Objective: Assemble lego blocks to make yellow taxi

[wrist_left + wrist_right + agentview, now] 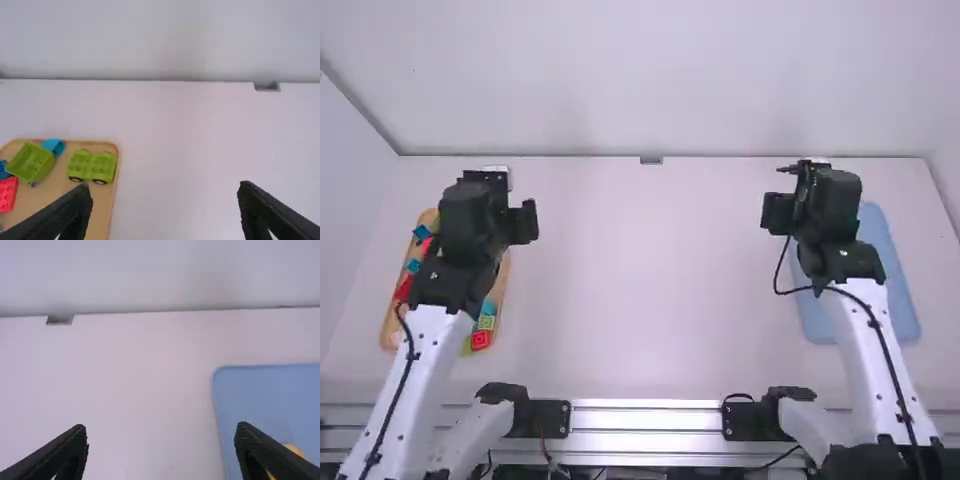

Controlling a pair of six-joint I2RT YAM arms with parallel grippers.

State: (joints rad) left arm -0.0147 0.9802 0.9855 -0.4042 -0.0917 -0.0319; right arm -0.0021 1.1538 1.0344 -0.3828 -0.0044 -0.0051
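Orange-yellow piece (294, 449) (partly hidden) on tray (265, 395)

There are two trays on the one bench (640, 290): one wooden tray (502, 275) at the left of the high view and one blue tray (896, 270) at the right. The wooden one carries at least three red blocks (480, 340) and at least three blue blocks (421, 232). At the lower left of the left wrist view are one green tub-shaped block (31, 162) and one green wheeled piece (92, 166) showing two wheels (100, 182). At the lower right of the right wrist view is at least one yellow-orange piece (294, 450), partly hidden.
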